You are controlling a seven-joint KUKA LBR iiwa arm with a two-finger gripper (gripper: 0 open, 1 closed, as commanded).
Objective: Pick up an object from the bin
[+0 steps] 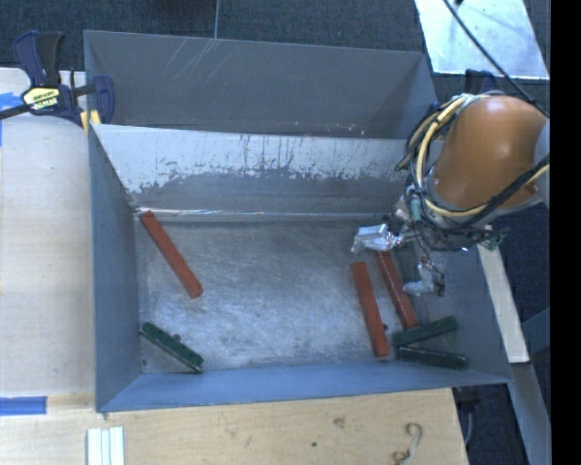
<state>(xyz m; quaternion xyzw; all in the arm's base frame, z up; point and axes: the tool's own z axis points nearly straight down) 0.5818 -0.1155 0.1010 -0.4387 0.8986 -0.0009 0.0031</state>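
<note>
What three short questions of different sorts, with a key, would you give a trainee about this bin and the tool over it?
1. True or false: the tool is over the left side of the bin.
2. How many red-brown sticks lie in the bin? A) one B) two C) three
3. Fill in: the lone dark green piece lies in the view's lower-____ corner of the bin.

Key:
1. False. It is at the right, above the upper ends of two of the sticks.
2. C: one at the left, two side by side at the right.
3. left
</note>
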